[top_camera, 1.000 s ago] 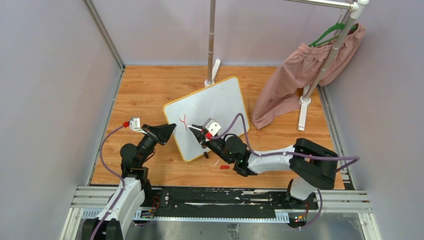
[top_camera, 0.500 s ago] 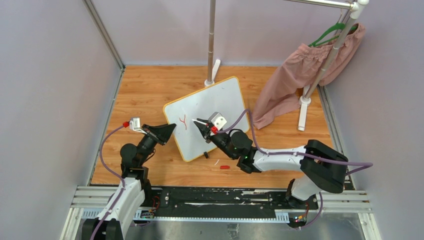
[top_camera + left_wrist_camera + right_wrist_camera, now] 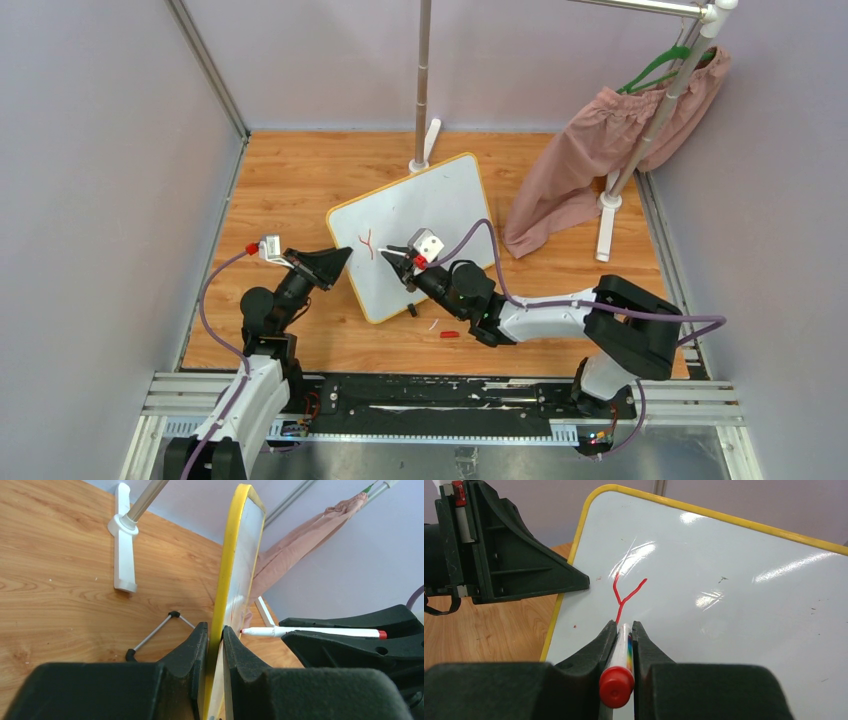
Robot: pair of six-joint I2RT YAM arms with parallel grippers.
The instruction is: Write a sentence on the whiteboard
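Top external view shows the whiteboard [image 3: 415,232] standing tilted on the wooden counter [image 3: 290,180], near a white pole base [image 3: 428,145] behind it, with a pink garment [image 3: 590,160] hanging from a rack to the right. The left pincer [image 3: 340,257] is clamped on the board's yellow rim at its left edge; in the left wrist view its two black fingers [image 3: 197,645] press both faces of the board edge [image 3: 227,580]. The right pincer [image 3: 392,255] grips a white marker [image 3: 621,650] with a red end cap, held lengthwise between closed fingers, its tip at or just off the board surface below a red mark. Of the sentence [image 3: 624,592], only a single red Y-shaped stroke is on the board, near its left side. A small red cap [image 3: 449,334] lies on the counter just in front of the board's near corner, beside the right arm.
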